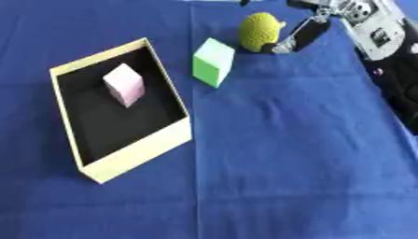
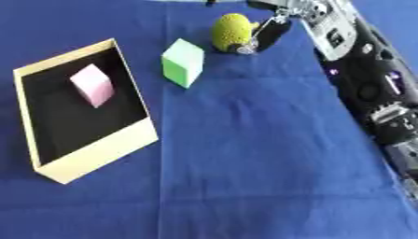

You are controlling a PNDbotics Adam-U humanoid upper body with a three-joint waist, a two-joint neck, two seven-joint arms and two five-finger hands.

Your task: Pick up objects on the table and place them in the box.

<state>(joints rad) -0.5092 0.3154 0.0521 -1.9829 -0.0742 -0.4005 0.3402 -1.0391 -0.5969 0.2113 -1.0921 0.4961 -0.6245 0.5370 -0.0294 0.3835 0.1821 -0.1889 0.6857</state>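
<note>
My right hand (image 1: 296,36) is up at the far edge with its fingers open near the yellow-green ball (image 1: 260,31) — they haven't closed on it yet. Just beside the ball sits the green cube (image 1: 213,62) on the blue cloth (image 1: 286,154). Further left, the pink cube (image 1: 124,84) is already inside the cream box (image 1: 139,149).
</note>
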